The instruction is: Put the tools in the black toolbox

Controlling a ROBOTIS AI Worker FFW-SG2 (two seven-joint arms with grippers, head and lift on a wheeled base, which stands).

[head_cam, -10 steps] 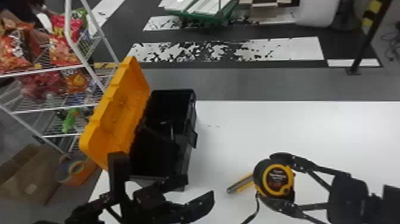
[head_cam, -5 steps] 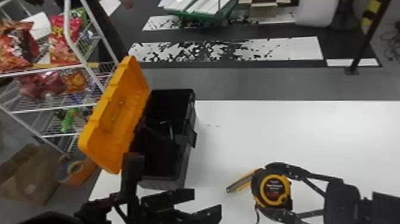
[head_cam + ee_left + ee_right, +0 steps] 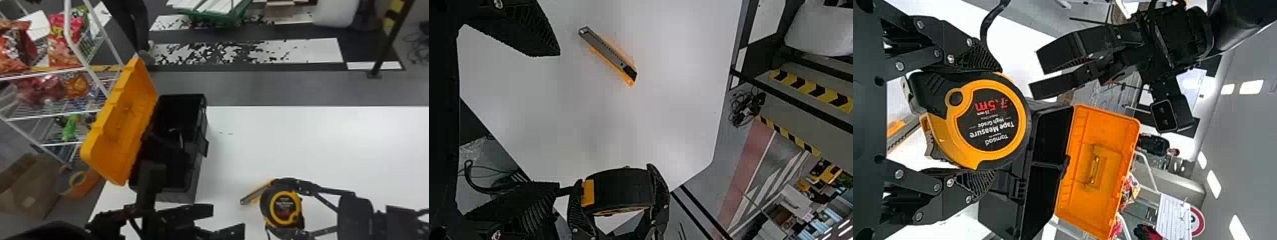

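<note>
Matt orange plastic lid (image 3: pixel 121 124); smooth, faintly glossy white tabletop (image 3: pixel 312 143).

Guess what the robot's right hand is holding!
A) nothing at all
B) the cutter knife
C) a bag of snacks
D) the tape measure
D: the round black and yellow tape measure is clamped in the right hand, while the cutter knife lies on the white table.
</note>
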